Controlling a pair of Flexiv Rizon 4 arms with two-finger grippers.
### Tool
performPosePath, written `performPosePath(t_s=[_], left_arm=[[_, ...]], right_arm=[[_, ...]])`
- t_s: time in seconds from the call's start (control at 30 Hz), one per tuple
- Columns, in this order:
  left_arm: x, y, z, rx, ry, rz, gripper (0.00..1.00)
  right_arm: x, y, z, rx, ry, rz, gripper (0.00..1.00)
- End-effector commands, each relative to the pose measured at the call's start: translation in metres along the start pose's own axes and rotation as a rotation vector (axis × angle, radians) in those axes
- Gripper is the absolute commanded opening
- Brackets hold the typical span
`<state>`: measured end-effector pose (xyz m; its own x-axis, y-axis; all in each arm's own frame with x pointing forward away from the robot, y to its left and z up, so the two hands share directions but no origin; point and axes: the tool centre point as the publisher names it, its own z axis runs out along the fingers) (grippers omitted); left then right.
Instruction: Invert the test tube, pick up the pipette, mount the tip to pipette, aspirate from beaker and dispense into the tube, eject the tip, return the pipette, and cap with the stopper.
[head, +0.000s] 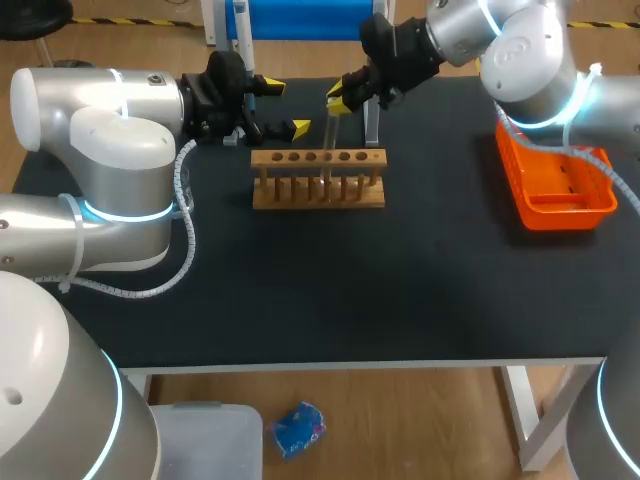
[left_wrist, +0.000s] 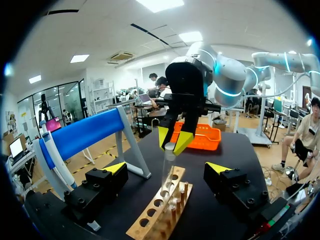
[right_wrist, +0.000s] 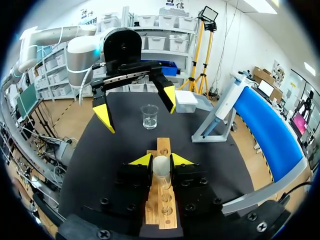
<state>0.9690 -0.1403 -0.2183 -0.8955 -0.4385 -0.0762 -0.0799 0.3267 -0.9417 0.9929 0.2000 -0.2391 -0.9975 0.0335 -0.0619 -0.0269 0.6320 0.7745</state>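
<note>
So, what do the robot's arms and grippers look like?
The left arm and right arm are rounded silver-grey with glowing light-blue joint rings and white cables outside. The left gripper and right gripper are black, each with two yellow wedge-shaped fingertips.

My left arm (head: 120, 170) comes in from the left with its elbow folded and its wrist lying level, pointing across toward the other arm. My left gripper (head: 285, 108) has its fingers spread wide. My right arm (head: 530, 60) reaches in from the right rear, wrist angled downward. My right gripper (head: 337, 101) faces the left one, both yellow tips pinched on the upper end of the test tube (head: 329, 145).
</note>
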Motion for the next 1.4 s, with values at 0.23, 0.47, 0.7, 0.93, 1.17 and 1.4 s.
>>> performPosePath(t_s=[0.23, 0.47, 0.7, 0.93, 1.17, 1.4], left_arm=[[0.000, 0.001, 0.001, 0.004, -0.002, 0.001, 1.00], [0.000, 0.001, 0.001, 0.004, -0.002, 0.001, 1.00], [0.000, 0.001, 0.001, 0.004, -0.002, 0.001, 1.00], [0.000, 0.001, 0.001, 0.004, -0.002, 0.001, 1.00], [0.000, 0.001, 0.001, 0.004, -0.002, 0.001, 1.00], [0.000, 0.001, 0.001, 0.004, -0.002, 0.001, 1.00]], right_arm=[[0.001, -0.002, 0.000, -0.034, -0.021, -0.006, 1.00], [0.003, 0.011, -0.010, -0.111, -0.045, -0.032, 1.00], [0.005, 0.021, -0.016, -0.224, -0.044, -0.040, 1.00], [0.004, 0.026, -0.019, -0.351, -0.015, -0.013, 0.00], [0.004, 0.027, -0.019, -0.449, -0.007, 0.009, 0.00], [0.004, 0.031, -0.019, -0.526, 0.019, -0.010, 0.00]])
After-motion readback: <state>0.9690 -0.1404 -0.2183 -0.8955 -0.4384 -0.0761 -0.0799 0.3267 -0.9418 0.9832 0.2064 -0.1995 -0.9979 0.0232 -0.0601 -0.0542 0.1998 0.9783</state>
